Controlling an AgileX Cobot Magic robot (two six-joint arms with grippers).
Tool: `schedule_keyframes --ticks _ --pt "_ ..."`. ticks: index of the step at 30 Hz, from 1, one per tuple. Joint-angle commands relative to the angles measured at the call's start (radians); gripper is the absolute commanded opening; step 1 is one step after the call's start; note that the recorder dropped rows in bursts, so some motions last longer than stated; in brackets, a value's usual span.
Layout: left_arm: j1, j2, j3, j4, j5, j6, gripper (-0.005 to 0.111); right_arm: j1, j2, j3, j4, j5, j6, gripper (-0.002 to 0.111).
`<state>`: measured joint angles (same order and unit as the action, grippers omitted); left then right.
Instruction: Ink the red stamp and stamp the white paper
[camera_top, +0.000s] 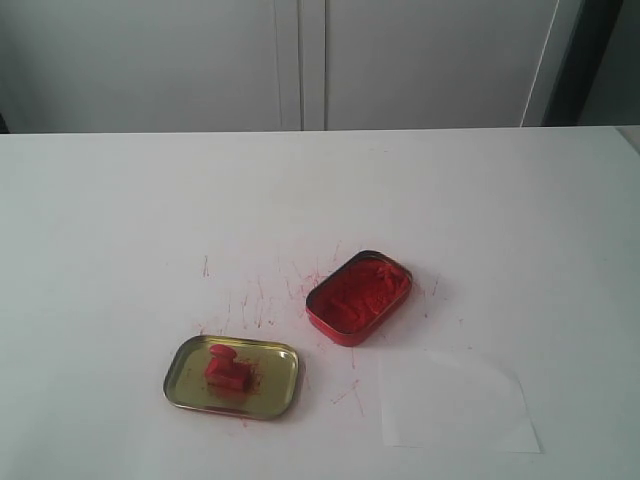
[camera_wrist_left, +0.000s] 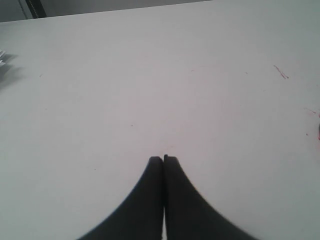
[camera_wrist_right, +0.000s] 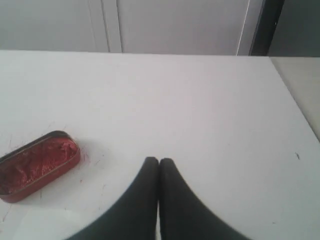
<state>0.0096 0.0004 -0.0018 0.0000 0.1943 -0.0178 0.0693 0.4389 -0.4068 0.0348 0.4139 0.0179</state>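
The small red stamp (camera_top: 226, 372) lies inside the shallow gold tin lid (camera_top: 233, 377) at the front left of the white table. A white paper (camera_top: 452, 400) lies flat at the front right; I see no imprint on it. The red ink tin (camera_top: 359, 296) stands open between them, and it shows in the right wrist view too, as the ink tin (camera_wrist_right: 36, 165). Neither arm appears in the exterior view. My left gripper (camera_wrist_left: 163, 158) is shut over bare table with nothing in it. My right gripper (camera_wrist_right: 159, 160) is shut and empty.
Red ink smears (camera_top: 260, 300) mark the tabletop around the tin and lid. White cabinet doors (camera_top: 300, 60) stand behind the table's far edge. The table's right edge (camera_wrist_right: 295, 100) shows in the right wrist view.
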Motion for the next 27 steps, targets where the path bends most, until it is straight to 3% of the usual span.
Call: schedule_keyframes --ticks 1,6,17,27 --pt "-0.003 0.0 0.002 -0.006 -0.001 -0.004 0.0 0.001 0.119 -0.063 -0.008 0.089 0.004 0.0" --pt "-0.003 0.0 0.002 -0.006 -0.001 -0.004 0.0 0.001 0.234 -0.122 -0.008 0.163 0.004 0.0" --pt "-0.003 0.0 0.002 -0.006 -0.001 -0.004 0.0 0.001 0.303 -0.131 -0.006 0.134 0.013 0.0" --pt "-0.003 0.0 0.002 -0.006 -0.001 -0.004 0.0 0.001 0.656 -0.257 -0.001 0.277 0.013 0.0"
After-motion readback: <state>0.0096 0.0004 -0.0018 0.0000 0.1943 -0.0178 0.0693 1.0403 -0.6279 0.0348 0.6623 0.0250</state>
